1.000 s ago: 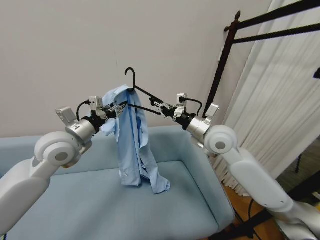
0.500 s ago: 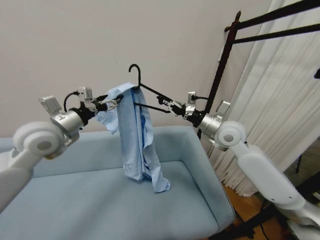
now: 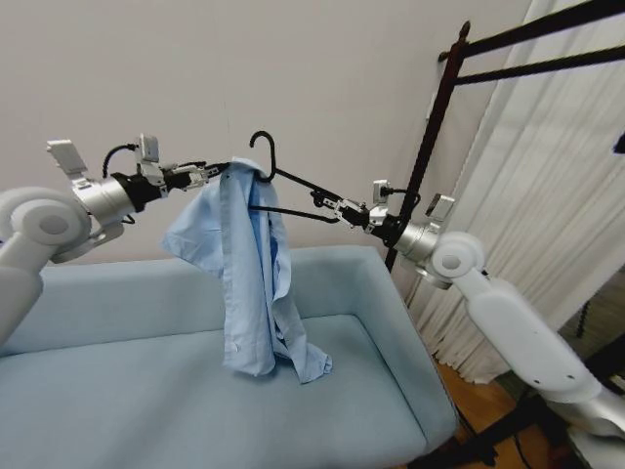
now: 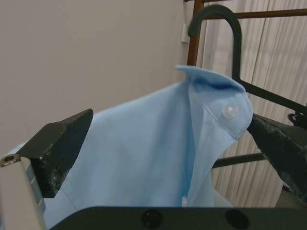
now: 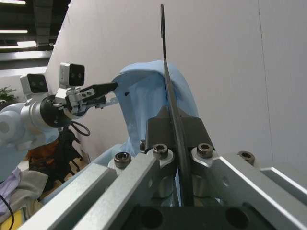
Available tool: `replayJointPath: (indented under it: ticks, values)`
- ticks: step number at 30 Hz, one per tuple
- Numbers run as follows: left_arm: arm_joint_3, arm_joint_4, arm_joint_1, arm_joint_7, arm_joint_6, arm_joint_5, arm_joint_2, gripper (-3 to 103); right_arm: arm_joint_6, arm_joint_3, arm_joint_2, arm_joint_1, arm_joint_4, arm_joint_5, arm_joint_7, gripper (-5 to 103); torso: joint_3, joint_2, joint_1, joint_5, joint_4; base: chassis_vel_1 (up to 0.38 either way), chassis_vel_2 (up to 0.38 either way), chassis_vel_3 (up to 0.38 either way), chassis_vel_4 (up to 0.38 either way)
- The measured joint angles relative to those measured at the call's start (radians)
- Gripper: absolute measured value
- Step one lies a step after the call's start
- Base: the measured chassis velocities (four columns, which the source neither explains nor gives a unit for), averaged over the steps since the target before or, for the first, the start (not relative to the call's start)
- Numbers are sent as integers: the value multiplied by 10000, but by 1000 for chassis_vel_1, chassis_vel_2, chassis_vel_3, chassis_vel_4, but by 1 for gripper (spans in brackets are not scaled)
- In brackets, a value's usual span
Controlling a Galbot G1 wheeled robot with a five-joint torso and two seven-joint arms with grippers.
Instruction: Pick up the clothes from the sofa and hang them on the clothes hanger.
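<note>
Blue shirt (image 3: 249, 283) is up on the hanger (image 4: 234, 52), collar tucked right at the foot of the hook. One side spreads out wide to the robot's left of the hanger, and the rest drops in a long fold straight below it. Right gripper (image 3: 327, 203) has the hanger's far end, on the robot's right, jaws clamped hard on the black arm. The wrist view shows the bar pinched tight between the two pads. Hanger tilts, hook end high, gripped end lower. Left gripper (image 3: 213, 172) sits level with the hook, on the hanger's left, tips at the collar. Its jaws stand wide apart, cloth filling the gap between them, the buttoned collar tip against one finger (image 4: 280, 143), and nothing pinched that I can see. Sofa (image 3: 117, 391) lies underneath the hanger, pale blue, and the shirt's hem hangs low over the seat; touching or not, can't tell. Rack (image 3: 435, 127), dark poles, stands beyond the hanger's gripped end, well apart from the hook.
</note>
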Motion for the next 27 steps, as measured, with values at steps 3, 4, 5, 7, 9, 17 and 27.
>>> replayJointPath:
  ticks: [3,4,5,7,9,17,27]
  values:
    - [-51,-296,162,-149,-92,59,-75,100,149,-28,124,4,58,-113,330,1,0,0,0,1,-2,0,0,0,0]
    - [-51,-296,162,-149,-92,59,-75,100,149,-28,124,4,58,-113,330,1,0,0,0,1,-2,0,0,0,0]
    - [-56,-365,203,-211,-127,71,-103,100,191,-32,161,11,80,-141,432,1,0,0,0,2,-2,0,0,0,0]
    - [-63,-461,261,-323,-162,78,-153,100,253,-33,226,39,125,-175,606,1,0,0,0,2,-2,0,0,0,0]
    - [-63,-550,302,-453,-171,88,-224,100,289,-46,276,87,194,-184,763,1,-1,0,-1,2,-1,0,0,0,0]
    - [98,-688,296,-833,-165,123,-603,103,306,-79,252,159,452,-173,953,1,0,0,0,2,-2,0,0,0,0]
    - [98,-991,391,-1087,-375,142,-517,74,274,-123,152,82,499,-450,1132,1,0,0,-1,2,-2,0,0,0,0]
